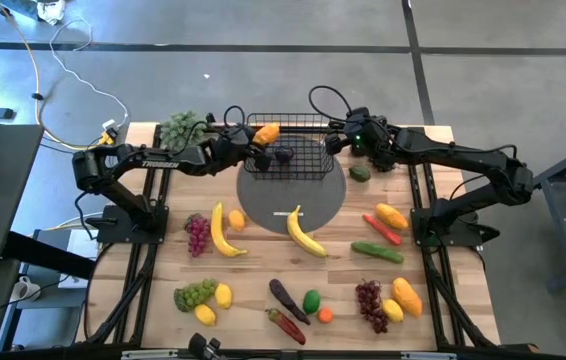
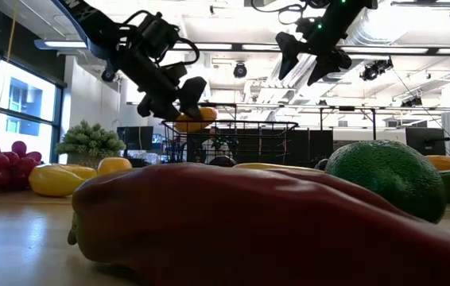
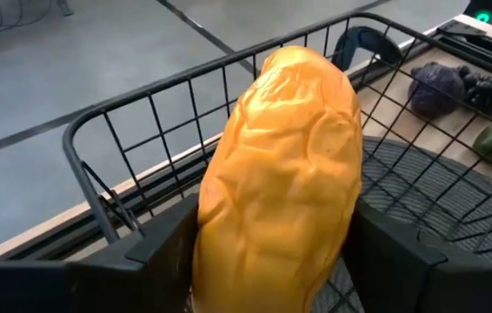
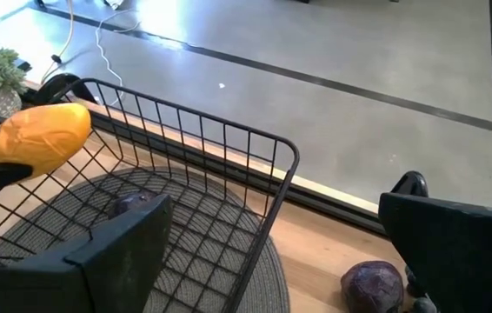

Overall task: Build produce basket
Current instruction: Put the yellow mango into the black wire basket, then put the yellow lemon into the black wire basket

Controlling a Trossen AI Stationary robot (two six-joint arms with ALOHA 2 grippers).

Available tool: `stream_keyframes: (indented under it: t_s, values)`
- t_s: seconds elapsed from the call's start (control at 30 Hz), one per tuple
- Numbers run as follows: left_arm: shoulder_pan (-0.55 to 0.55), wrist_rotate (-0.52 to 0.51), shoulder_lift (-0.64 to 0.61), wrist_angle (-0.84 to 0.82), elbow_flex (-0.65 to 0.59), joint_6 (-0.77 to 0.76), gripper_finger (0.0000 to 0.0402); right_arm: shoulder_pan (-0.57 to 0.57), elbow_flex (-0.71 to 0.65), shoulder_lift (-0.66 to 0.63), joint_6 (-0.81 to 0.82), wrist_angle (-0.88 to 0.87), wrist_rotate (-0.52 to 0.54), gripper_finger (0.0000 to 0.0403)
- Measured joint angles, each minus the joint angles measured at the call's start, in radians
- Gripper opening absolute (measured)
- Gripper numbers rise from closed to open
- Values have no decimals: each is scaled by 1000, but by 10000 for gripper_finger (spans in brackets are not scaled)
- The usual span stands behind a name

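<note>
The black wire basket (image 1: pixel 288 157) stands on a round grey mat (image 1: pixel 293 200) at the table's far middle. A dark purple piece (image 1: pixel 283 155) lies inside it. My left gripper (image 1: pixel 258 140) reaches in from the left and is opening around an orange mango (image 1: pixel 267 132), which hangs over the basket's far left corner at about rim height (image 2: pixel 195 119). My right gripper (image 1: pixel 336 143) hovers open above the basket's right side (image 4: pixel 285 261), nothing between its fingers. The rest of the produce lies spread over the near table. My left gripper has the mango between its two fingers (image 3: pixel 163 248), one on each long side near the mango's near end (image 3: pixel 229 261). The fingers come from the table's left, slanting down. The mango points on past them, lifted clear over the basket (image 3: pixel 107 148).
Two bananas (image 1: pixel 225 232) (image 1: pixel 306 236), grapes (image 1: pixel 196 234), cucumber (image 1: pixel 377 251), more mangoes (image 1: pixel 391 215) and an eggplant (image 1: pixel 288 298) lie on the near table. A green piece (image 1: pixel 360 172) sits right of the basket. A leafy bunch (image 1: pixel 181 130) stands far left. A red pepper (image 2: pixel 249 222) fills the low view.
</note>
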Motion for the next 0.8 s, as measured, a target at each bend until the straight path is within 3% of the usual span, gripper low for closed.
stream_keyframes:
  t_s: [0.27,0.8]
  values:
    - [0,51,0,0,0,17,266,0,0,0,0,-13,-3,390]
    - [9,40,0,0,0,-19,323,0,0,0,-5,-74,-17,390]
